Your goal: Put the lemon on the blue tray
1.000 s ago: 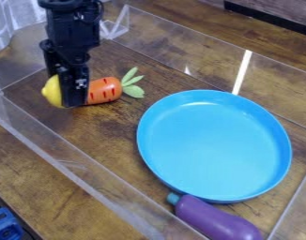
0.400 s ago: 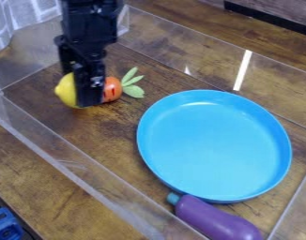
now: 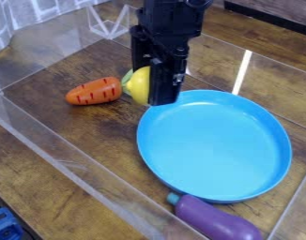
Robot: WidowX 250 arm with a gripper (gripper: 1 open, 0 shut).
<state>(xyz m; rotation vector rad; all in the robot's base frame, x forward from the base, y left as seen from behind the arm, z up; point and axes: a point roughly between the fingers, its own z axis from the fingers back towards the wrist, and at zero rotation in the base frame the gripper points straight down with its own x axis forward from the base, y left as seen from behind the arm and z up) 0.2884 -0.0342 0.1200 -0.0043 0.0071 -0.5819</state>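
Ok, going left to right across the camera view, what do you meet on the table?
Carrot → lemon held in the shut hand → blue tray. The purple eggplant lies below the tray, within its left-to-right span, so it has no clear place in the order.

A bright-yellow lemon [image 3: 138,85] is held clamped in the black gripper [image 3: 160,86], lifted above the wooden table [image 3: 68,131] just beside the upper-left rim of the blue tray [image 3: 215,142]. An orange carrot [image 3: 94,92] is seen lying on the table to the left of the lemon, close to it. A purple eggplant [image 3: 216,219] is seen lying against the tray's near rim, at the lower edge of the frame.
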